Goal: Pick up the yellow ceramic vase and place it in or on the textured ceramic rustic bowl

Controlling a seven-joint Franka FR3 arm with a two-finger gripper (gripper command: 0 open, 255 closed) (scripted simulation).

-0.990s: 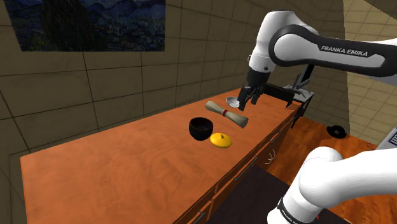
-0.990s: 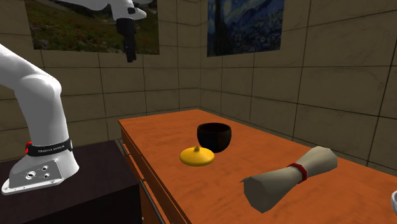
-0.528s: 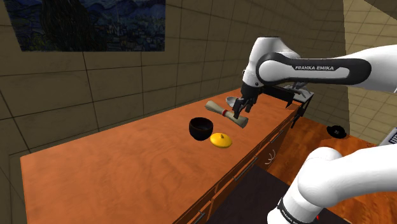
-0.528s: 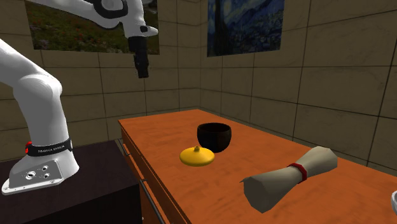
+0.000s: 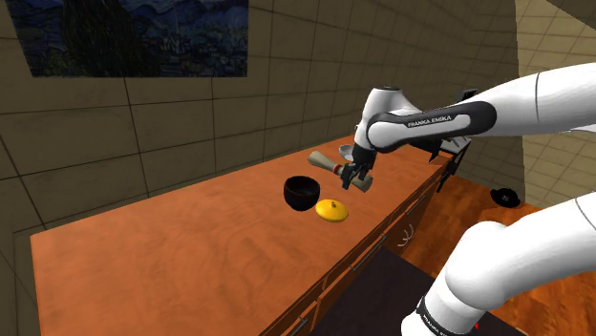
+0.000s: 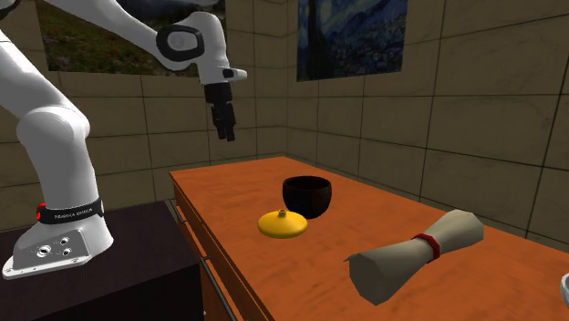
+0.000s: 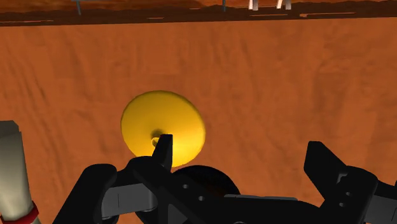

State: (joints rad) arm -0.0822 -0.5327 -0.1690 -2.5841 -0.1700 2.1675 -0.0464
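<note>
Wrist view: claw [image 7: 240, 145] spread, empty, over the yellow vase [image 7: 172, 121] — shoulder view shows it well above.

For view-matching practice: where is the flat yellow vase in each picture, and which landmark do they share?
Shoulder view: flat yellow vase right of centre.
Second exterior view: vase at centre.
Wrist view: vase just beyond the gripper.
Shared landmark: rolled beige scroll with red band.

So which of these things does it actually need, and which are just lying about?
Needed: yellow vase, black bowl, the open claw.
Lying about: rolled scroll with a red band, dark object on the floor, wall pictures.
</note>
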